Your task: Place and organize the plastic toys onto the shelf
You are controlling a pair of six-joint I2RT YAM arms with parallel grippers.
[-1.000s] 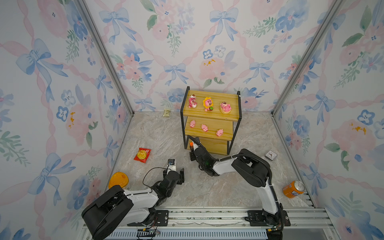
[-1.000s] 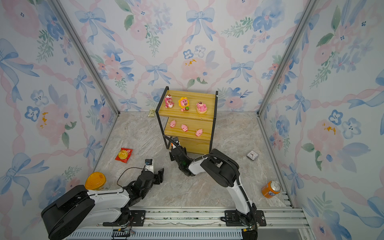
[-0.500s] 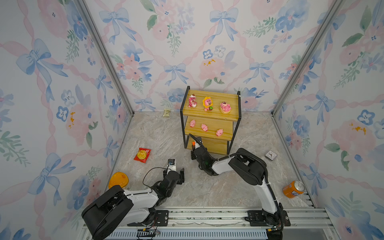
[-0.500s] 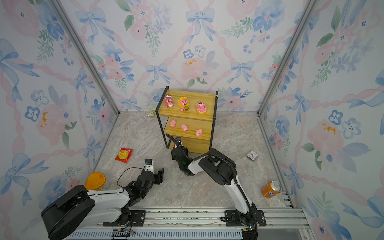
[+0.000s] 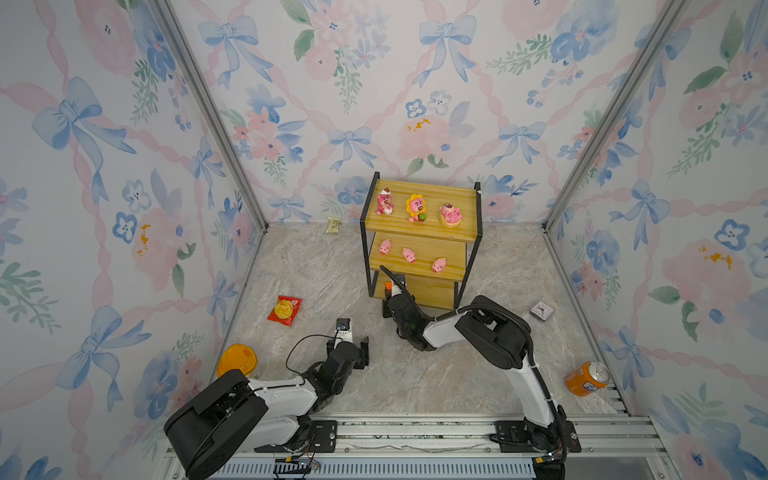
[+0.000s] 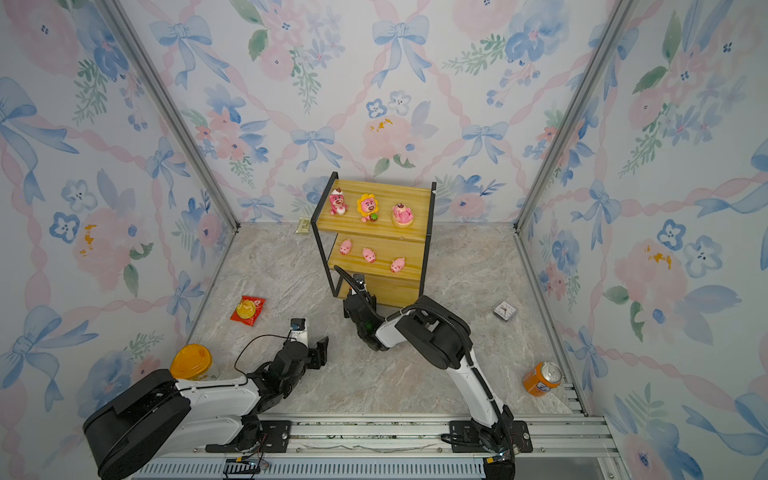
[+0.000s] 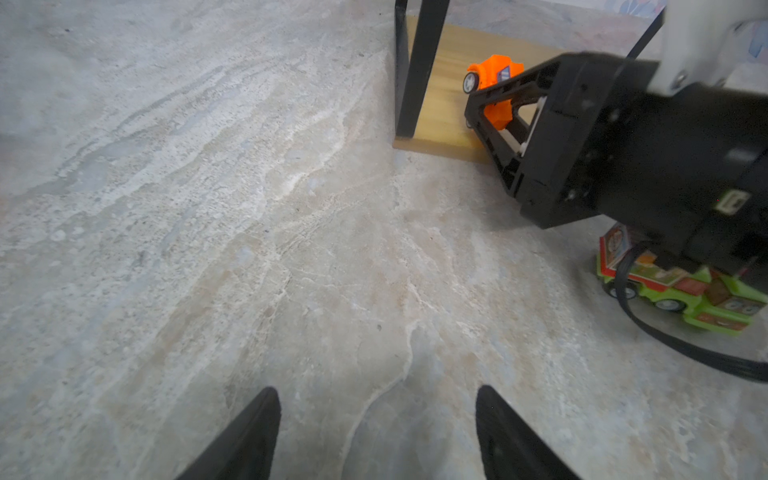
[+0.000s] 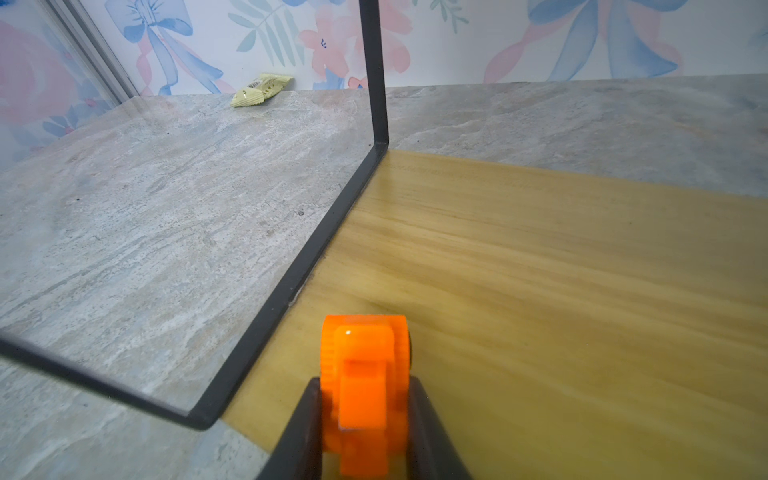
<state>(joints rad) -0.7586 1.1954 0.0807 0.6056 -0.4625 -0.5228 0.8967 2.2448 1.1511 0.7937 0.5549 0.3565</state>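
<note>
The left claw [image 5: 349, 340] lies low over the marble floor [image 5: 316, 266] with its jaws apart and nothing between them; its own wrist view shows only bare stone between the two black fingertips [image 7: 266, 403]. To its left stands a jar with an orange lid [image 5: 237, 359], and a red packet [image 5: 284, 309] lies further back. Next comes the shelf [image 5: 457, 199]: both top views show three pink bear figures [image 5: 415, 207] on the top board and three small pigs [image 5: 409, 254] on the middle board. The right claw [image 8: 365, 382] reaches to the bottom board near the front left post and is clenched on the orange car [image 8: 361, 374]. In a top view this car is only a small orange spot [image 5: 388, 286]; the wrist views show it clearly, but I cannot tell if its wheels touch the wood. A green car [image 7: 681, 291] stands on the floor under the right arm; only the left wrist view shows it, because in the top views the arm covers it. Further right lie a small clock [image 5: 542, 311] and an orange can [image 5: 586, 378].
</note>
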